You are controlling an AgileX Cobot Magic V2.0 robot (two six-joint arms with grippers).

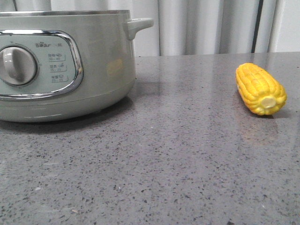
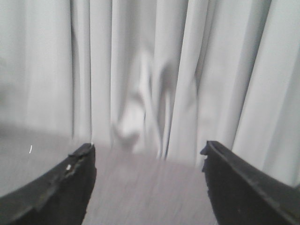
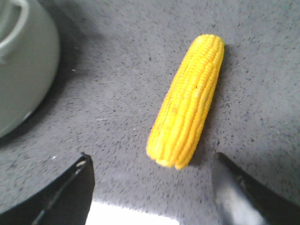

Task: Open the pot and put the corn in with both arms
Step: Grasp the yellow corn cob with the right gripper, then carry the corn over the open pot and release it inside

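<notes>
Grey speckled stone makes up the bench (image 1: 178, 159), bare across its near part in the front view. Farther back on the right lies the corn (image 1: 260, 89), flat on its side with its pale cut end turned toward the front camera. Well apart from it, at the left, stands the pot (image 1: 65, 65), its chrome-framed panel and round dial (image 1: 17, 65) facing forward and a stubby side handle (image 1: 138, 24) jutting out toward the corn's side. Behind both hangs a pale pleated curtain (image 1: 206, 26).

In the right wrist view the right gripper (image 3: 150, 187) hovers above the corn (image 3: 187, 101), its jaws spread wide with nothing between them; the cob's near end sits just ahead of the gap, and the pot's (image 3: 23, 61) curved wall shows off to one side. The left gripper (image 2: 149, 187) is likewise spread wide and holds nothing, pointing over the bench toward the curtain (image 2: 140, 70), the picture blurred.
</notes>
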